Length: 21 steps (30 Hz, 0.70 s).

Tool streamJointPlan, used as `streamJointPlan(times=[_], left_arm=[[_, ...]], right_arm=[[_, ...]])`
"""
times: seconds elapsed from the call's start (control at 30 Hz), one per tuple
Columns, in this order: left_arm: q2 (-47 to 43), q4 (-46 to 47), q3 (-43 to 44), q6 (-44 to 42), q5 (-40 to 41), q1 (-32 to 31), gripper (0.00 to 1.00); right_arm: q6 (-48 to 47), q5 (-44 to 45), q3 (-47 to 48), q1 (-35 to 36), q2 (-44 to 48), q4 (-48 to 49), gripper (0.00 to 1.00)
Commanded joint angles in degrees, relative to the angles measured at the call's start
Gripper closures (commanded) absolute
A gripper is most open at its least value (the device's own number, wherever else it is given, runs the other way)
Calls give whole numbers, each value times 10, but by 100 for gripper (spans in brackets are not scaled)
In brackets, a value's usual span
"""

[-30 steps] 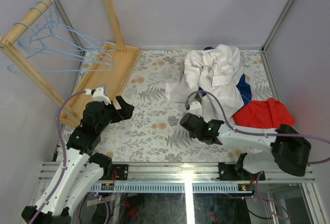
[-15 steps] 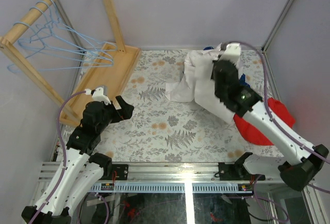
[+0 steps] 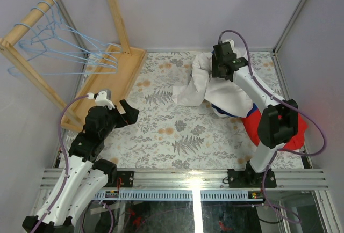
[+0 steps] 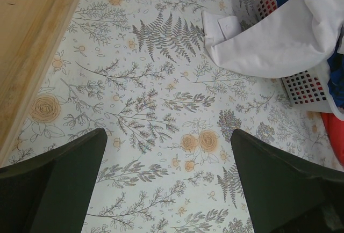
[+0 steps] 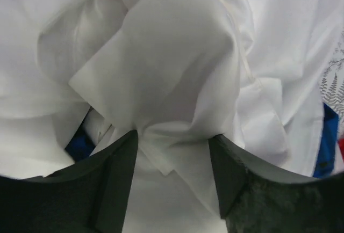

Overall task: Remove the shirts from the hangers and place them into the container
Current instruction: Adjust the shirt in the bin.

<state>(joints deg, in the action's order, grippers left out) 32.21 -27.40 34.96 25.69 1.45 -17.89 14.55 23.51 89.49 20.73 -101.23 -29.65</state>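
1. The right gripper (image 5: 172, 139) hangs over the container (image 4: 307, 87). Its jaws are parted and straddle a bunched fold of the white shirts (image 3: 217, 82) heaped there, and nothing is pinched firmly. If a finger snags that fold on the way up, cloth could be dragged back out of the container.
2. A white sleeve (image 4: 258, 39) spills over the container's wall on the side facing the left arm and lies on the table (image 4: 161, 82). Its weight, or a passing arm, could pull the shirt out.
3. The heap almost buries the container, so I cannot be sure how much cloth truly lies inside it. Pressing down off-centre might tip so light a basket.
4. The red cloth (image 3: 252, 128) lies just beside the container, on its near side. A careless grab there would take the wrong thing.
5. The left gripper (image 4: 167, 136) is wide open and empty, well apart from the container. The hangers (image 3: 105, 60) hang bare, far from the container.
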Motion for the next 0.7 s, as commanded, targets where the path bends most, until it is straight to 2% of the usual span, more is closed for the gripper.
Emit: streamJointPlan(times=[0.0,0.03,0.13,0.2,0.27,0.5,0.6,0.67], left_arm=[[-2,8,15,1,6,4,0],[-1,8,16,1,6,4,0],[2,9,16,1,4,4,0],[5,9,17,0,4,4,0],[6,8,17,0,3,4,0],[5,8,17,0,5,4,0],[4,7,17,0,6,4,0],[3,6,17,0,8,4,0]], right_arm=[[-15,-44,68,4,133,5,32],[-18,-60,65,4,155,21,27],[-47,-136,3,18,220,88,26],[-52,-144,-50,45,247,140,23],[-51,-149,-83,77,245,148,24],[-26,-143,-121,196,120,145,29],[3,-125,-76,201,30,112,35],[4,-120,-35,207,-35,86,35]])
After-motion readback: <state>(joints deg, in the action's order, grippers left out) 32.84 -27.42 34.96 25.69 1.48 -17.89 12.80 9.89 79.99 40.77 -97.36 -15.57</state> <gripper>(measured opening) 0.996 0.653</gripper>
